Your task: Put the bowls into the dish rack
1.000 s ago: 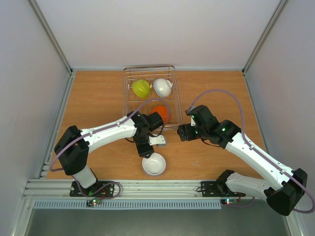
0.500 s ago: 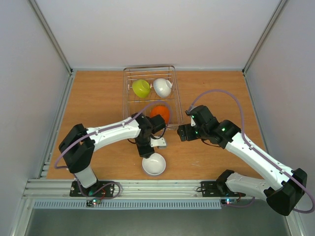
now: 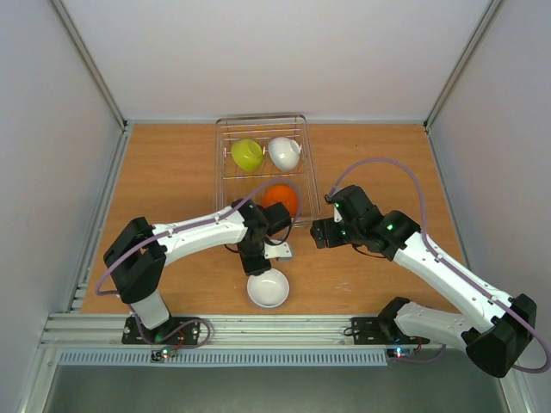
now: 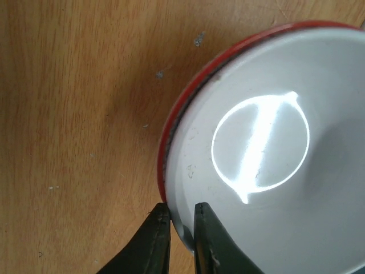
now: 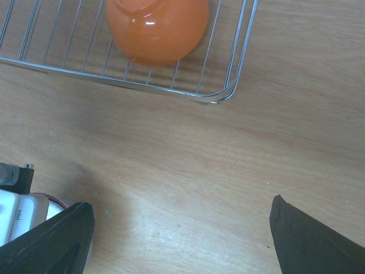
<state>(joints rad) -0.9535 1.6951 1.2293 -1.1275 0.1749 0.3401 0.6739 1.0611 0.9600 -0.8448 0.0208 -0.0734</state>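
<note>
A white bowl (image 3: 269, 289) nested in a red-rimmed bowl sits upright on the table near the front. My left gripper (image 3: 256, 268) is shut on its rim in the left wrist view (image 4: 181, 220), one finger inside the bowl (image 4: 268, 142) and one outside. The wire dish rack (image 3: 218, 163) stands at the back and holds a yellow-green bowl (image 3: 247, 154), a white bowl (image 3: 284, 152) and an orange bowl (image 3: 280, 199). My right gripper (image 3: 317, 232) is open and empty over bare table (image 5: 182, 240), just near of the rack's corner (image 5: 228, 85) and the orange bowl (image 5: 157, 28).
Grey walls enclose the table on the left, back and right. A metal rail (image 3: 258, 327) runs along the near edge by the arm bases. The left arm's wrist shows at the lower left of the right wrist view (image 5: 17, 200).
My left wrist has lowered slightly at the near white bowl, uncovering more of the orange bowl. The right arm has barely moved.
</note>
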